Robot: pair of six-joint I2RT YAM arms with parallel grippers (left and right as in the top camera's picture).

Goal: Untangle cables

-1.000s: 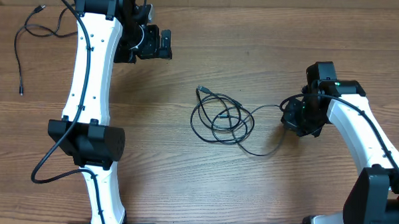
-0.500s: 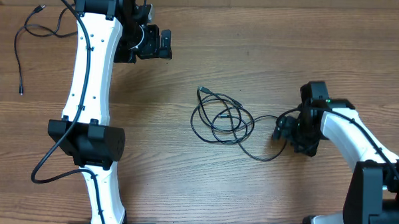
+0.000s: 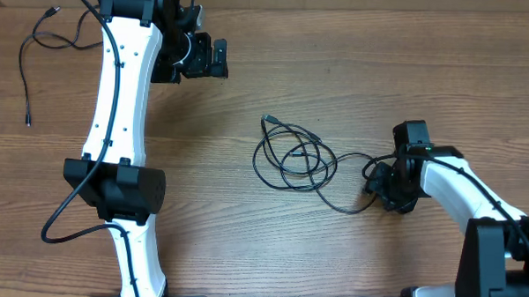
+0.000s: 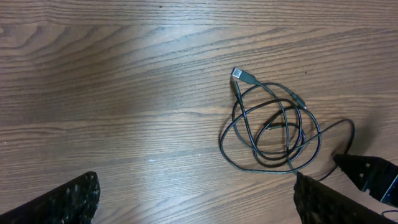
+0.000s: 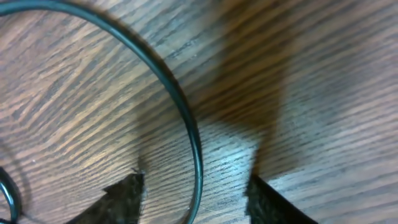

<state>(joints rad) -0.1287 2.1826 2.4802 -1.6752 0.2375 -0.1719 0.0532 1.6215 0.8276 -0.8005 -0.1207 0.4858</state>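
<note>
Grab step: right gripper (image 5: pixel 194 196) low on bench (image 3: pixel 338 72), half-open astride 1 strand (image 5: pixel 180 106) just right of cables (image 3: pixel 295 158). Left gripper (image 4: pixel 196 202) wide, idle. Next: pinch strand, draw clear.

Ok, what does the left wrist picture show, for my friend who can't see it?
A loose tangle of thin black cables lies on a wooden table, one silvery plug poking out at the top. The left gripper hangs over the table, open wide, its dark fingers in the bottom corners.
</note>
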